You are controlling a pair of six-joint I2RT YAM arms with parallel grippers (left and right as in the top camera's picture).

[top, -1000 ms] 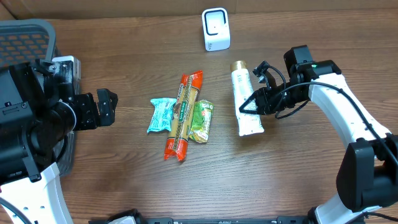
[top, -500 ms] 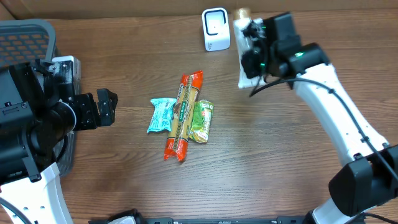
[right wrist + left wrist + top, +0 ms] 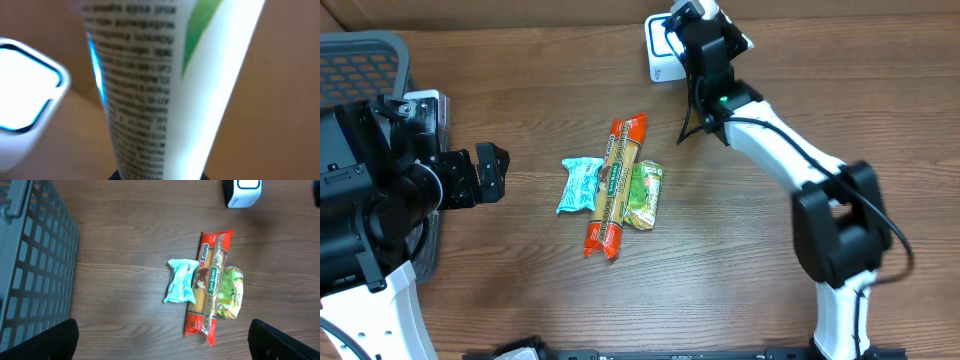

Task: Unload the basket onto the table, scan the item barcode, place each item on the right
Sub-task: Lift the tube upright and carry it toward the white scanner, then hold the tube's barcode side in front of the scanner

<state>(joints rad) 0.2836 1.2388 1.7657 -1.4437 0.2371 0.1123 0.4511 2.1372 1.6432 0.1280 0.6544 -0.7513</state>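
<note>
The white tube (image 3: pixel 165 90) is hanging in the air at the far edge of the surface, just beside the white barcode scanner (image 3: pixel 25 107). The right gripper (image 3: pixel 702 28) is pinching it, jaws pressed nearly together on it. In the right wrist view the tube is filling most of the frame, showing rows of small dark print and a green stripe (the print is too blurred to read). A thin blue streak is lying along the tube's side nearest the scanner. From overhead the right arm (image 3: pixel 770 130) is stretching over to that far edge and is covering part of the scanner, so whether tube and scanner are touching cannot be told.

Toward the middle of the surface three packs are lying side by side and touching. A long red pasta pack (image 3: pixel 613 185) is lying in the middle, with a teal packet (image 3: pixel 580 185) on its left and a green packet (image 3: pixel 644 195) on its right.

Well apart from them, at the left edge, the left gripper (image 3: pixel 490 172) is hovering with its jaws spread wide, holding nothing. A grey mesh basket (image 3: pixel 365 55) is sitting in the far left corner.
</note>
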